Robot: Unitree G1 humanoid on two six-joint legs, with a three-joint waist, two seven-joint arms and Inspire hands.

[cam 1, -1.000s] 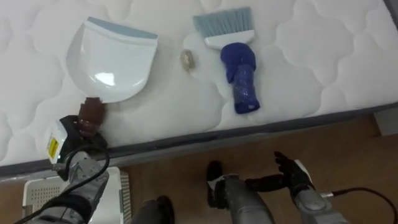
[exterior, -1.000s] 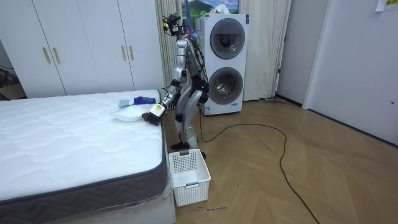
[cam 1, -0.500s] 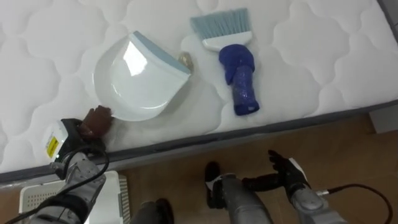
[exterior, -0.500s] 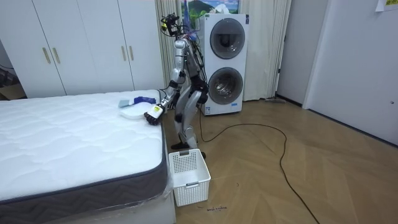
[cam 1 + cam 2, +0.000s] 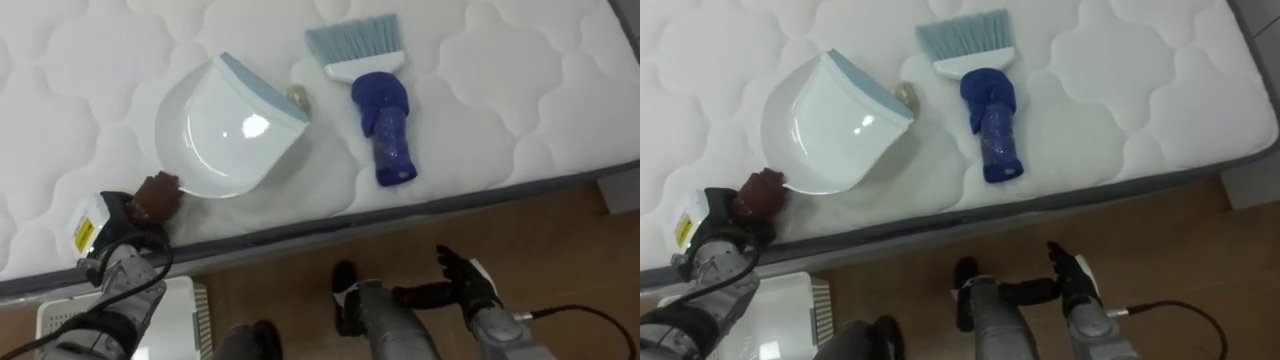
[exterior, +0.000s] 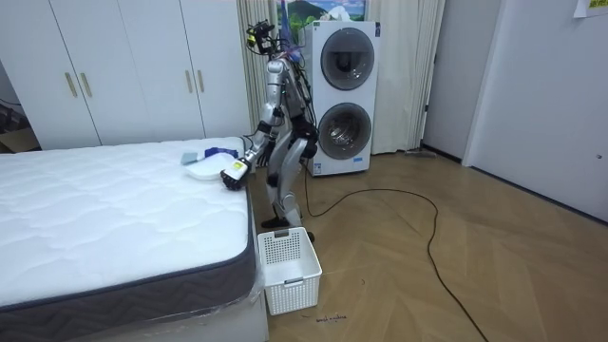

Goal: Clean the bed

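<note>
A white dustpan point(image 5: 225, 135) with a pale blue lip lies tilted on the white mattress point(image 5: 500, 90). Its lip points right and sits against a small yellowish scrap point(image 5: 298, 95). My left hand point(image 5: 118, 228) is at the bed's near edge, brown fingers closed on the dustpan's white rim. A brush point(image 5: 383, 125) with a dark blue handle and pale blue bristles lies right of the scrap, untouched. My right hand point(image 5: 462, 283) hangs low over the floor beside the bed, fingers relaxed and holding nothing. In the room view I stand at the bed's side point(image 6: 242, 204).
A white slatted basket point(image 6: 290, 269) stands on the wooden floor by the bed's corner, below my left arm point(image 5: 60, 312). A stacked washer and dryer point(image 6: 342, 90) stand behind me. Wardrobes point(image 6: 123, 71) line the wall beyond the bed.
The dustpan has swung round and slid right, so its lip now meets the scrap. My left hand has just closed on the rim. The brush and right hand stayed put.
</note>
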